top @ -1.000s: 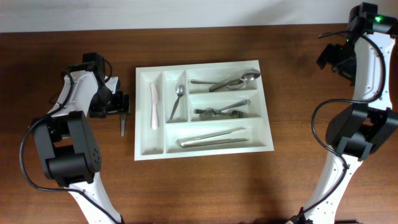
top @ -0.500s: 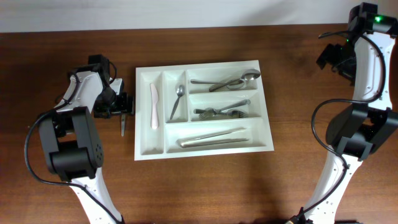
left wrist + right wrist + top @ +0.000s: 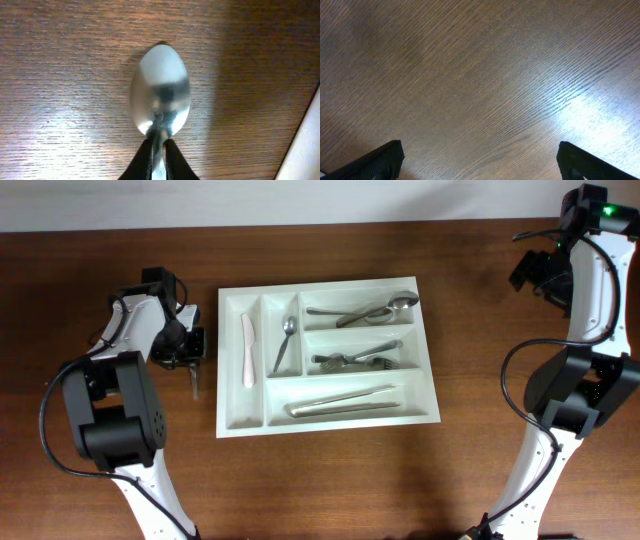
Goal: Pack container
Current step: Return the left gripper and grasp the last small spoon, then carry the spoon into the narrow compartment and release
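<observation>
White container [image 3: 240, 408] flat on wooden table [image 3: 320, 480], cutlery [image 3: 355, 362] inside | overhead: left gripper [image 3: 192, 358] just left of container, right gripper [image 3: 530, 272] well right | left wrist: fingers [image 3: 142, 162] clamp spoon [image 3: 160, 97] neck beside container | right wrist: fingers [image 3: 382, 159] spread wide.

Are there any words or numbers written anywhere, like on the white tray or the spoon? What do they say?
None: no word, number, brand or sign can be read in any view.
The container is plain white, with no label showing.
The spoon held in the left gripper shows no stamp on its bowl.
The green light on the right arm is only a lamp, not a sign.
</observation>
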You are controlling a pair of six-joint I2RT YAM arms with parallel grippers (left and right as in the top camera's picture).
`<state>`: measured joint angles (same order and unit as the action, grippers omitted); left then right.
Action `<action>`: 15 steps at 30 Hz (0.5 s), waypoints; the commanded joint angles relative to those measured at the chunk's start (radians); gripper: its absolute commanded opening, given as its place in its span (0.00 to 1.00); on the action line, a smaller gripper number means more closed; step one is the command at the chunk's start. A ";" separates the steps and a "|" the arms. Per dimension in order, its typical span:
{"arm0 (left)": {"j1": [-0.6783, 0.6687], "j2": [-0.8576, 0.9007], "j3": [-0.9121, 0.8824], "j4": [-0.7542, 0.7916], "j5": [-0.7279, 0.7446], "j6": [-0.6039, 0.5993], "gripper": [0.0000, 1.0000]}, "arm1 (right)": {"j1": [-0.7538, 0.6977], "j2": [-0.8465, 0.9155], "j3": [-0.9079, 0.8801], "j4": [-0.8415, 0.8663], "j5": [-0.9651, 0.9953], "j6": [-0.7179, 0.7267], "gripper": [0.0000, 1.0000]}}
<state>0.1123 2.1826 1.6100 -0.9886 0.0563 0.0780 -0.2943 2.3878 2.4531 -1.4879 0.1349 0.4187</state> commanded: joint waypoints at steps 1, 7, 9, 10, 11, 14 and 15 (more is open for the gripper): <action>-0.001 0.011 -0.005 0.001 0.011 0.006 0.02 | -0.001 -0.025 -0.002 0.002 0.020 0.004 0.98; -0.001 0.011 0.058 -0.037 0.011 0.006 0.02 | -0.001 -0.025 -0.002 0.002 0.020 0.004 0.99; -0.001 0.011 0.112 -0.072 0.011 0.006 0.02 | -0.001 -0.025 -0.002 0.002 0.020 0.004 0.99; -0.001 0.011 0.139 -0.090 0.011 0.006 0.02 | -0.001 -0.025 -0.002 0.002 0.020 0.004 0.99; -0.001 0.011 0.176 -0.116 0.012 0.006 0.02 | -0.001 -0.025 -0.002 0.002 0.020 0.004 0.99; -0.006 0.011 0.300 -0.220 0.021 0.006 0.02 | -0.001 -0.025 -0.002 0.002 0.020 0.004 0.99; -0.011 0.011 0.341 -0.257 0.040 0.006 0.02 | -0.001 -0.025 -0.002 0.002 0.020 0.004 0.99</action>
<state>0.1120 2.1925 1.8236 -1.1786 0.0566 0.0792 -0.2943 2.3878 2.4531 -1.4879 0.1349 0.4187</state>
